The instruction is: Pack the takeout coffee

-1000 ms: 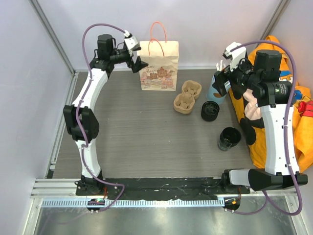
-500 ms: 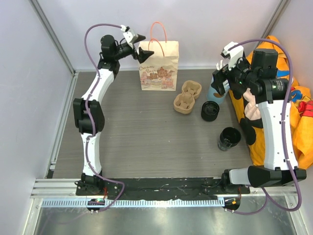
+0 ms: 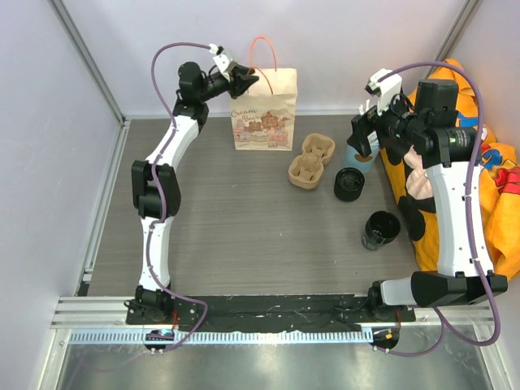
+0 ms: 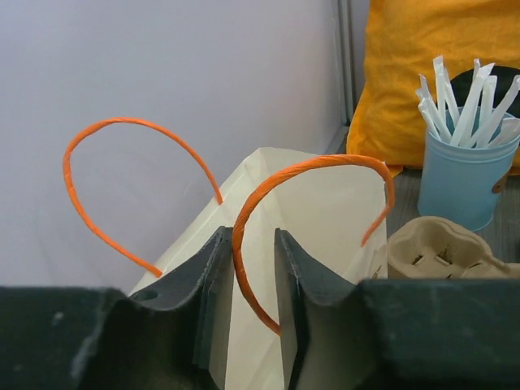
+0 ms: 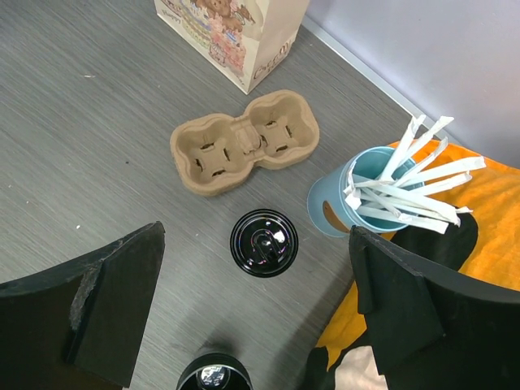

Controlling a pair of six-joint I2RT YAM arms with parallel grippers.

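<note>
1. The glossy cup [image 3: 381, 230] sits nearest me, well apart from the carrier [image 3: 312, 161]. The risk is grabbing it instead of the coffee [image 3: 349, 184], since both are black and round.
2. The coffee stands upright on the table [image 3: 227, 236], just beside the carrier and not in a well. A lopsided pinch could tip it or shove it into the carrier.
3. The carrier looks like light cardboard and both wells are empty. I judge it slides if a cup is pushed in off-centre, as nothing holds it down.
4. The blue cup [image 4: 459, 183] of white sticks is just behind the coffee. A wide jaw coming down there could clip it or the sticks.
5. The bag [image 3: 264, 114] is thin paper and stands upright at the far wall. A pull on one handle [image 4: 309, 163] could tilt it or fold the mouth shut, and the thin handle could slip out.
6. The right gripper [image 3: 361, 140] is spread wide and empty. It hangs above the blue cup and coffee, touching nothing.
7. The left gripper [image 4: 250, 236] is at the bag top, its fingers [image 4: 213, 276] set to a narrow slot astride the near handle. There is a gap on one side, so I see no pinch yet.
</note>
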